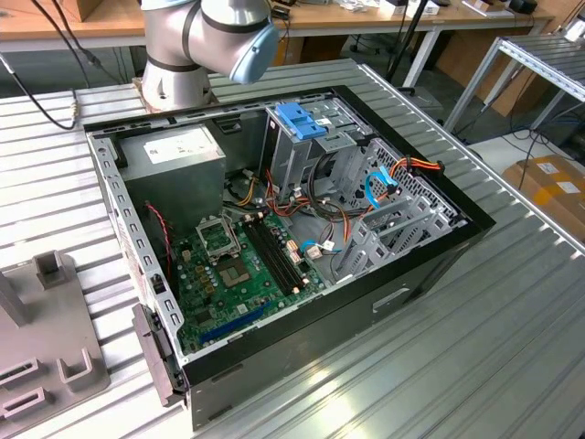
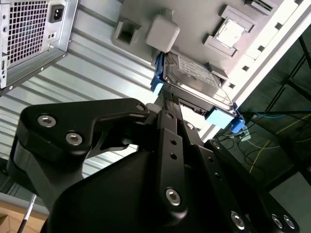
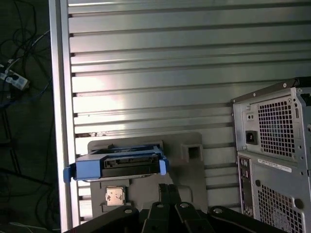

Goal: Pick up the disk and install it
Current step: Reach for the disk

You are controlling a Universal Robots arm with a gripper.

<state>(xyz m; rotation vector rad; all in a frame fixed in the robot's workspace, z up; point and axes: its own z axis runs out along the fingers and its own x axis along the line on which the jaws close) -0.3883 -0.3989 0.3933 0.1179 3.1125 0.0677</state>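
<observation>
The disk (image 2: 194,80) stands on edge in a grey holder plate (image 3: 194,170) on the ribbed metal tabletop (image 3: 170,63), close to the tabletop's edge. Its labelled face is silver and its bright blue rails run along its sides. In both wrist views the claw (image 2: 171,99) hangs just short of it, tips together with nothing between them. The disk lies straight ahead of those tips, and I cannot tell whether they touch its near edge. A small square chip (image 3: 115,195) lies in a pocket of the same plate, just beside the disk. In the exterior view the open computer case (image 1: 430,265) lies on its side mid-frame, with the arm's base (image 1: 174,78) behind it at upper centre. Part of the grey plate shows at the lower left.
</observation>
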